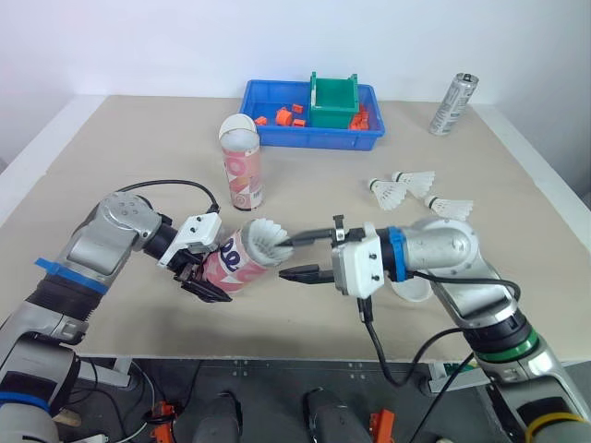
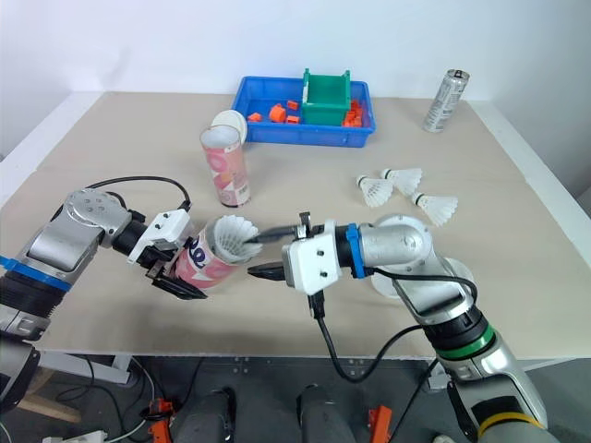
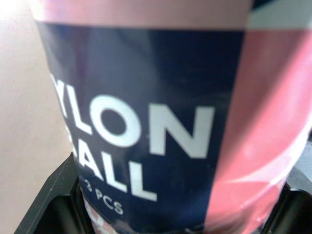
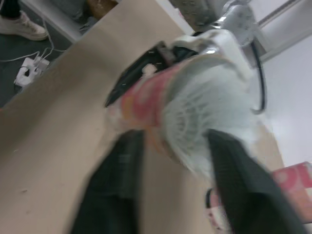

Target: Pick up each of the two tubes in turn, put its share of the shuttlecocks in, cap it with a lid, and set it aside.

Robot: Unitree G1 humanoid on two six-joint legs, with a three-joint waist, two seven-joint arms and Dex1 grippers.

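1. Tube of pink-and-navy cardboard (image 1: 229,263) lies tilted near the beige table's (image 1: 138,148) front, clenched in my left gripper (image 1: 201,280).
2. White feathered shuttlecock (image 1: 264,242) sits in its mouth, my right gripper (image 1: 297,257) spread beside it.
3. I'd push it in squarely and gently.

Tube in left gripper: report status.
Left gripper shut on tube, tilted. Right gripper open around shuttlecock, skirt protruding from tube mouth. Nothing in the way.

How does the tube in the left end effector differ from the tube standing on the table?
The held tube is tilted almost onto its side; the standing tube is upright. The left end effector clamps the held tube; nothing grips the standing tube. A shuttlecock sticks from the held tube; none from the standing tube. Both are pink.
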